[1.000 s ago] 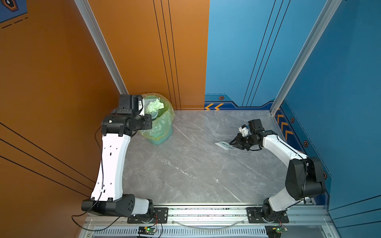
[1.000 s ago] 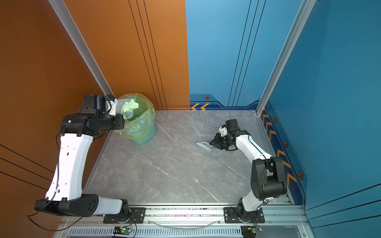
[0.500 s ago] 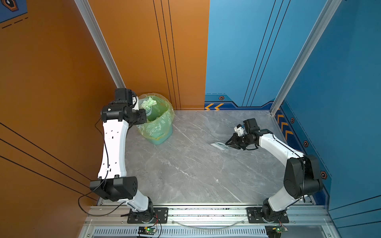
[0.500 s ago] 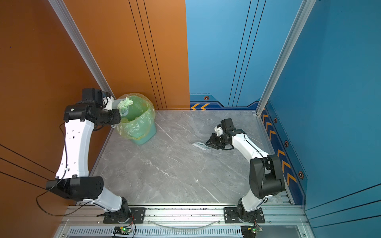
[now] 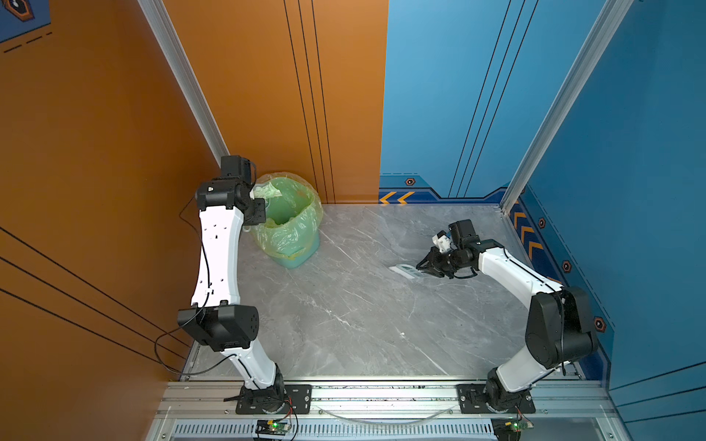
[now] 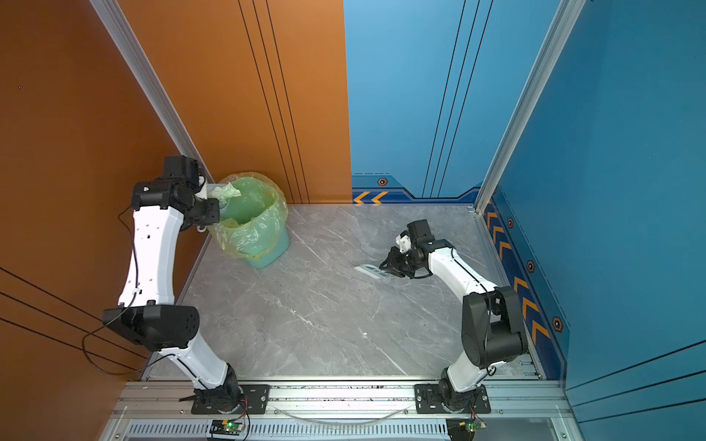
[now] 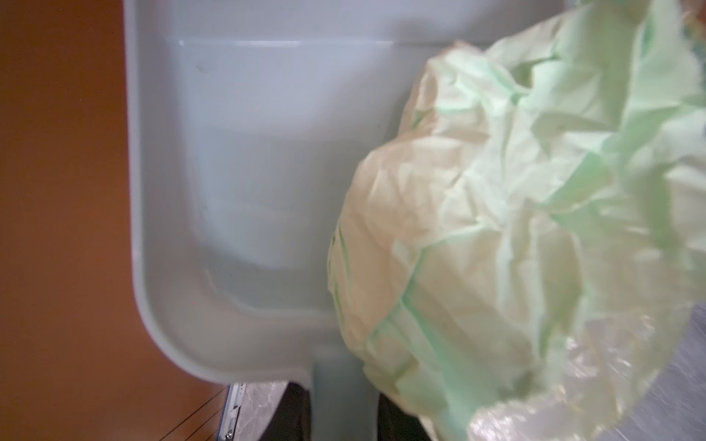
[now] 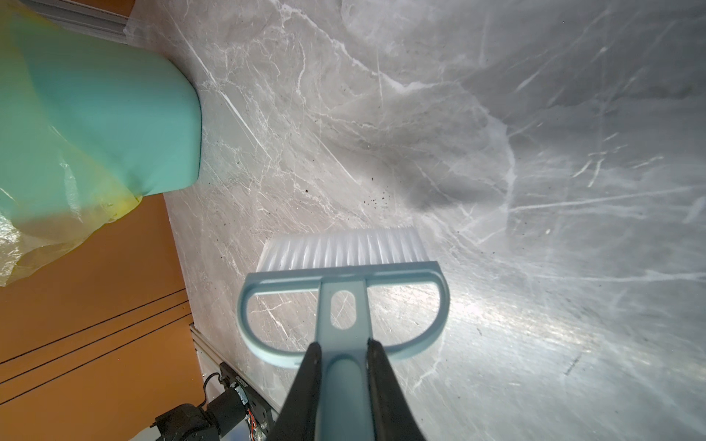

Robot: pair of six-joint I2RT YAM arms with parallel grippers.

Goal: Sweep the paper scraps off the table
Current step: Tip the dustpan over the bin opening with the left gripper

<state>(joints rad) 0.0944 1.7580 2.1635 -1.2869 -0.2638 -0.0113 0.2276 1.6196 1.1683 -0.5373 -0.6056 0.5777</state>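
My left gripper [image 7: 344,414] is shut on the handle of a pale blue-grey dustpan [image 7: 244,160], held up at the rim of the bin [image 5: 292,229]. One pale green crumpled paper scrap [image 7: 477,210] lies at the pan's mouth, over the bin opening in both top views [image 5: 268,190] [image 6: 226,191]. Other paper scraps are out of view. My right gripper [image 8: 342,355] is shut on the handle of a light blue brush [image 8: 344,263], whose white bristles rest on the marble table [image 5: 344,313] right of centre [image 5: 405,270] [image 6: 368,270].
The teal bin lined with a yellow-green bag [image 6: 248,229] stands in the table's back left corner against the orange wall. A tiny white speck [image 5: 402,334] lies near the middle. Blue walls close the back and right; aluminium rails [image 5: 382,393] edge the front.
My left arm has folded back toward the orange wall, drawing the dustpan and green scrap from over the bin's middle to its left rim. The right gripper and brush slid slightly left.
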